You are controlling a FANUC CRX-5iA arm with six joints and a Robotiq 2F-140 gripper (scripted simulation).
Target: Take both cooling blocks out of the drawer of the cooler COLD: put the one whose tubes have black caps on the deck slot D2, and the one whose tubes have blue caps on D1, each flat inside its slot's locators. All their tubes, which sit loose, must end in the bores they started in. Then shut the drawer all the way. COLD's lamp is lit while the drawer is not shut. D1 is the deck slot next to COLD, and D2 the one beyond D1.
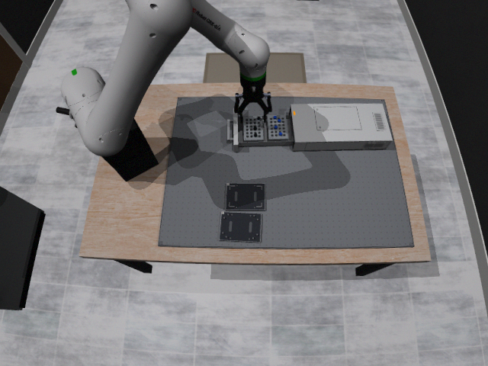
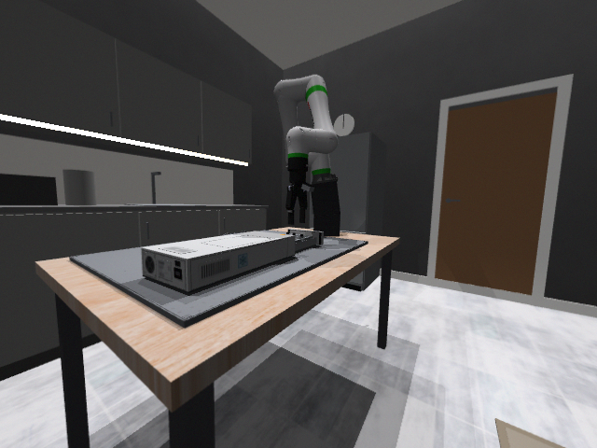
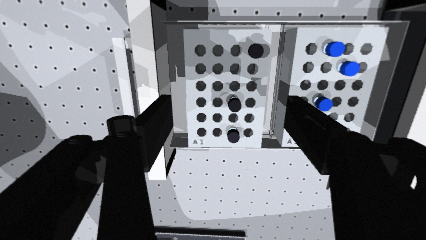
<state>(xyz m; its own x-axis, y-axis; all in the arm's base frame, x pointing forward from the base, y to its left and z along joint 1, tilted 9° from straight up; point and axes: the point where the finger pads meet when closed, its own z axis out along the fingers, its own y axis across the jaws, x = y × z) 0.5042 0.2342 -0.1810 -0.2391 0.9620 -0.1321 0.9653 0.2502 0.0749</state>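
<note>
Near the worktop's upper-right corner from above, cooler COLD [image 1: 342, 136] [image 2: 250, 255], with drawer [image 1: 271, 144] [image 2: 308, 244] [image 3: 345, 22] out and blocks accessible. Above, gripper [image 1: 252, 118] [image 2: 296, 222] [image 3: 228, 111], rather over half open, empty. Toward the lower edge, D1 [image 1: 245, 197], then D2 [image 1: 240, 226]. Inside the drawer, black-capped block [image 1: 253, 138] [image 3: 192, 75] beside blue-capped block [image 1: 277, 137] [image 3: 375, 37], probably tight for finger clearance.

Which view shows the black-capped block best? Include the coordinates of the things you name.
The wrist view: its bores and three black caps on the black-capped block [image 1: 247, 138] [image 3: 209, 59] are distinct. The top view shows it small, beneath the claw [image 1: 253, 119] [image 3: 228, 111]; the exterior view mostly hides it.
</note>
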